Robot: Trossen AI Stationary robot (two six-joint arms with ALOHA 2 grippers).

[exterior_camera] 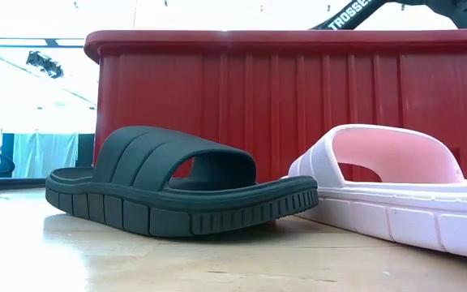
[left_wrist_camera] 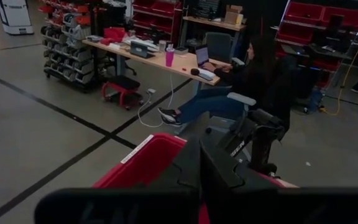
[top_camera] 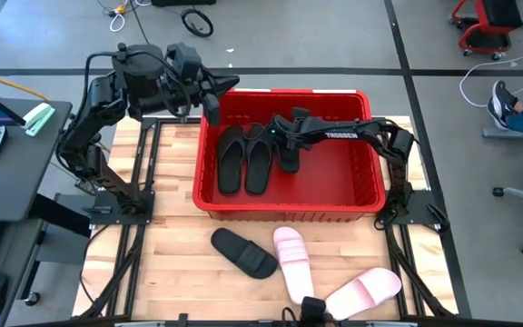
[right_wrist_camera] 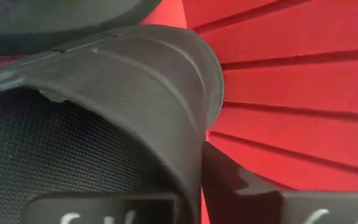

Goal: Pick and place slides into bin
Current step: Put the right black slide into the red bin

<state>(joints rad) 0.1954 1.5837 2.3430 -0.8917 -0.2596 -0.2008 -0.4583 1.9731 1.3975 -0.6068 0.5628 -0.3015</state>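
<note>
A black wide-strap slide [exterior_camera: 181,191] is seen closest in the low view, lying flat on the wooden surface [top_camera: 180,272] in front of the bin [top_camera: 289,198], with a pale pink slide [exterior_camera: 396,191] just beside it. A second pink slide [top_camera: 363,292] lies near the front edge. These three are left outside, presumably because they have not yet been collected.

Inside the bin, two black flip-flops [top_camera: 245,159] are laid side by side on the floor, towards the left wall. The right hand [top_camera: 289,136] is reached over the right rim and lowered into the bin, and a black slide [right_wrist_camera: 104,112] is gripped between its fingers, held by its strap just above the red floor. It is judged to be held low so that it can be set down beside the flip-flops rather than dropped.

The left hand [top_camera: 209,91] is held above the bin's far left corner, clear of the right arm's work; whether it is open cannot be told.
</note>
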